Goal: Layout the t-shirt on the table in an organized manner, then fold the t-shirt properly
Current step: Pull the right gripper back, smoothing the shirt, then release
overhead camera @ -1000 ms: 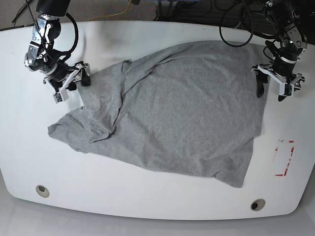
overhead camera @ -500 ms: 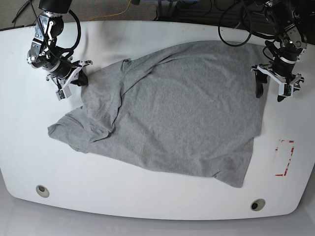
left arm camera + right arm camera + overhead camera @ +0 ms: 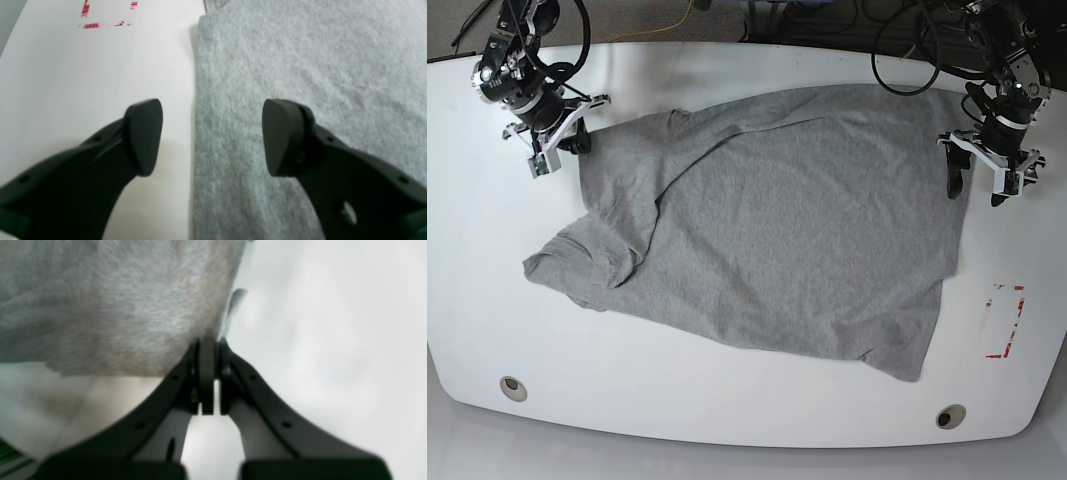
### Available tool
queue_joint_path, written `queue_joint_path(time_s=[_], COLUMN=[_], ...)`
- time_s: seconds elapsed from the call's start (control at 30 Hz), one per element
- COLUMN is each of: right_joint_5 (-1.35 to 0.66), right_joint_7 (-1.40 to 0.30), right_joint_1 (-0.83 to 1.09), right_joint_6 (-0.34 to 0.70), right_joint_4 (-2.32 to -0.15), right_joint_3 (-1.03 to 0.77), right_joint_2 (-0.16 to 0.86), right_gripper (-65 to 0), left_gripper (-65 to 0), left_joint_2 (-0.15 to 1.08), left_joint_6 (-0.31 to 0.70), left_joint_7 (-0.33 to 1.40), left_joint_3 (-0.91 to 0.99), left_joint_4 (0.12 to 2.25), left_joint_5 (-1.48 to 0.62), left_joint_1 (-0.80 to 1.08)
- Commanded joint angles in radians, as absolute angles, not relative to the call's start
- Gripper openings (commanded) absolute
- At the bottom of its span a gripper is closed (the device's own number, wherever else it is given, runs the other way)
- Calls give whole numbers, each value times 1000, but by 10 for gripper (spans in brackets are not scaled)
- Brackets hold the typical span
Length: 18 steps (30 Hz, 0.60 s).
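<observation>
Grey t-shirt (image 3: 797, 220) is lying spread across the middle of the white table (image 3: 727, 400), plain side up, no lettering visible. It's mostly flat through the body, but the end on the base view's left is bunched: one sleeve area is folded over itself with creases running diagonally, and the corner nearest that view's left edge sits in a rumpled lump. Right gripper (image 3: 564, 142) (base view's upper left) is clamped on the shirt's edge at the far corner on that side; its wrist view shows the two fingers pressed together with grey fabric pinched at the tips (image 3: 208, 350) and the cloth pulled up from the table there, blurry though. Left gripper (image 3: 980, 175) (base view's upper right) has its jaws spread wide and holds nothing. In its wrist view one finger (image 3: 143, 133) is over bare table and the other (image 3: 283, 136) is over the fabric, so it straddles the shirt's straight side edge; whether the tips touch the surface I can't tell. The red rectangular outline (image 3: 1005, 320) is on bare table near the base view's right edge, just clear of the shirt, and it also shows at the top of the left wrist view (image 3: 106, 13). Two small round holes sit along the near table edge, one toward each end (image 3: 513, 387) (image 3: 949, 416), both uncovered by the shirt. Dark cables (image 3: 907, 40) run behind the table's far edge.
</observation>
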State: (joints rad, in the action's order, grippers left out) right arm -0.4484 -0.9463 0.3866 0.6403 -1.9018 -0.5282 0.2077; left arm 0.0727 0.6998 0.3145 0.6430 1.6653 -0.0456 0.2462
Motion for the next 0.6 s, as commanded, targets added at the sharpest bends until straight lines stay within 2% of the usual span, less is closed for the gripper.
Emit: queue_joint_path(time_s=[0.0,0.57], right_joint_5=[-460,-460], right_joint_7=[-963,-980], right_joint_1=[417,647], right_joint_6=[647,650], right_joint_4=[-1963,-1994], right_joint_3=[-556,-645], right_joint_2=[182,-21], right_gripper=[-650,-650], left_gripper=[-210,-210], left_joint_2=[84,84], left_joint_6=[698,698], left_joint_7=[288,288], left_joint_3=[647,647], left_joint_4=[1684,1684], left_joint_5=[-62,-62], left_joint_1=[239,240])
